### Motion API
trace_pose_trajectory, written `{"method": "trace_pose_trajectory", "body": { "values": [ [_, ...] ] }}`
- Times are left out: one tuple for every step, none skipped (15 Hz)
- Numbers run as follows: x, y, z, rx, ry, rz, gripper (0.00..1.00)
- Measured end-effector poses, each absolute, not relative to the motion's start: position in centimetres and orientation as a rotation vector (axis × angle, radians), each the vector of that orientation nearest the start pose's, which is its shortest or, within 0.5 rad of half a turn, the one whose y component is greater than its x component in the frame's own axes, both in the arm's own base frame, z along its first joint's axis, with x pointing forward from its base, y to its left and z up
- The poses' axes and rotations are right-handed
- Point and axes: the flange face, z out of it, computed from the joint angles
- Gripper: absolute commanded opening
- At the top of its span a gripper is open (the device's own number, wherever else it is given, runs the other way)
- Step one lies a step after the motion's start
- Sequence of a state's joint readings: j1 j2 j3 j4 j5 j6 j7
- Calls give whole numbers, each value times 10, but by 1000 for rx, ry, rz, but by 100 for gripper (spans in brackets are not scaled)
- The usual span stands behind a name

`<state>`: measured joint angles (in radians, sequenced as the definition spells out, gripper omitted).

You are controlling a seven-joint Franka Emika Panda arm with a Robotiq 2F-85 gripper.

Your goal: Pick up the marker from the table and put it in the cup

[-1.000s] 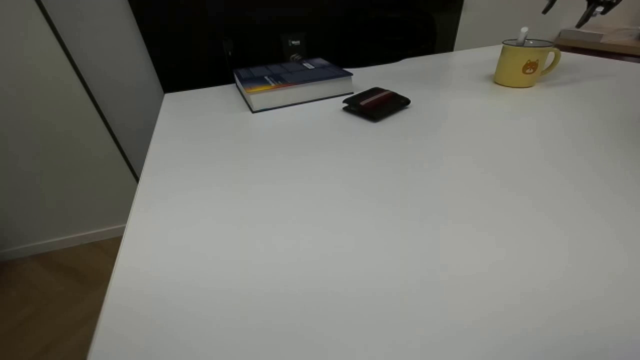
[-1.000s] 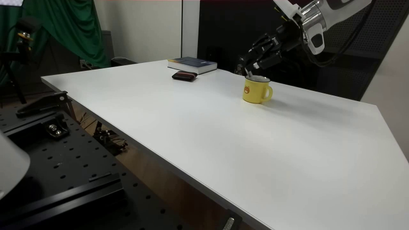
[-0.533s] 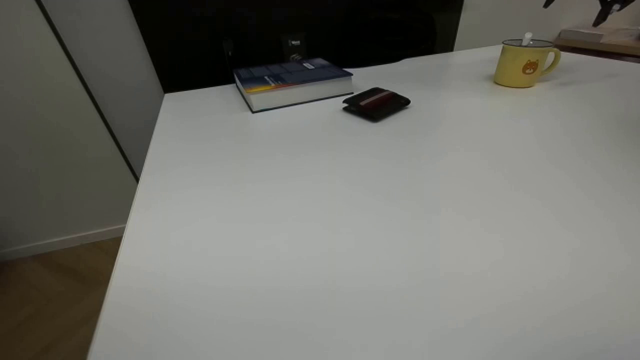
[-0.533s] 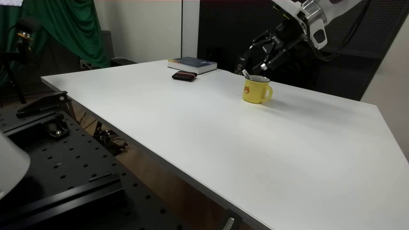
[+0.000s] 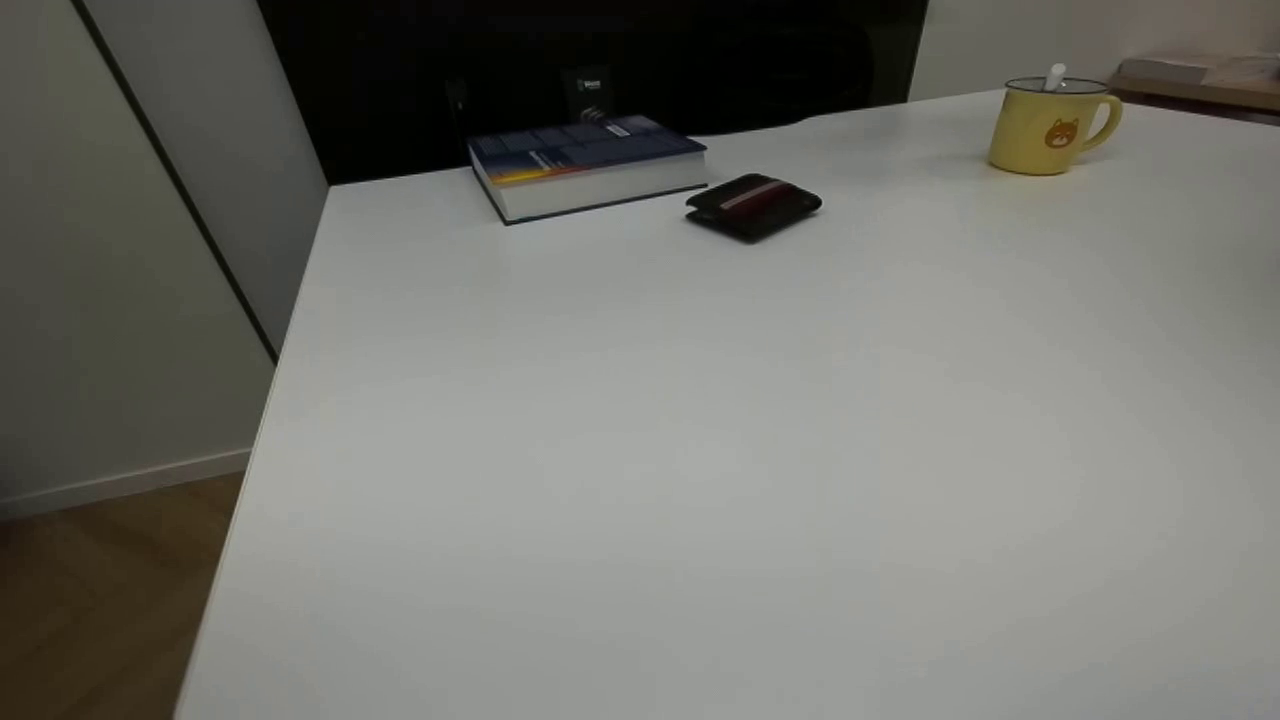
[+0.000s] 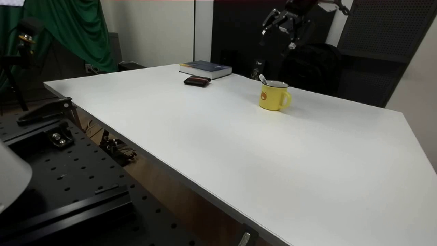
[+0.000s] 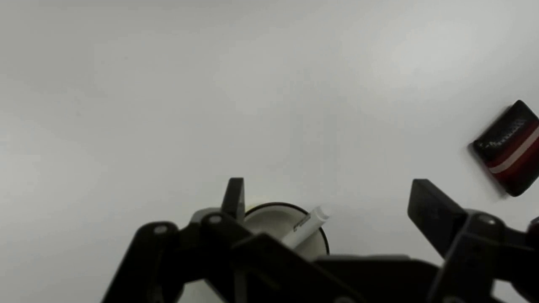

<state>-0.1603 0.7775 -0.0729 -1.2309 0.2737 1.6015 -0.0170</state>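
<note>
The yellow cup (image 5: 1030, 135) stands upright on the white table (image 5: 650, 450); it also shows in an exterior view (image 6: 270, 98) and partly in the wrist view (image 7: 269, 221). The pale marker (image 6: 263, 79) leans inside the cup, its upper end sticking out above the rim. It also shows in an exterior view (image 5: 1055, 77) and the wrist view (image 7: 306, 225). Its lower end is hidden in the cup. My gripper (image 6: 278, 39) is high above and behind the cup, apart from it. In the wrist view its fingers (image 7: 327, 181) are wide apart with nothing between them.
A dark wallet with a red stripe (image 5: 753, 207) lies on the table, also in the wrist view (image 7: 511, 149). A thick blue book (image 6: 206, 69) lies beside it near the table's edge. A black perforated bench (image 6: 85, 184) stands along a table edge.
My gripper has opened, let go of the marker and risen up away from the cup. The marker has tilted over against the rim. The cup, wallet and book have not moved.
</note>
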Motion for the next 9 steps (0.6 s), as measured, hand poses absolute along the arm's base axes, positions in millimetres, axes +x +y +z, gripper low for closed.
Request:
{"method": "trace_pose_trajectory", "body": {
  "values": [
    [696, -114, 294, -2856, 335, 487, 100],
    [699, -106, 305, -2903, 288, 434, 100],
    [701, -99, 314, -2946, 239, 376, 100],
    [703, -92, 322, -2990, 188, 315, 100],
    [703, -86, 328, -3028, 137, 250, 100],
    [704, -81, 333, -3064, 88, 184, 100],
    [702, -76, 336, -3093, 46, 131, 100],
    [699, -72, 337, -3109, 20, 105, 100],
    [696, -70, 338, -3114, 7, 96, 100]
  ]
}}
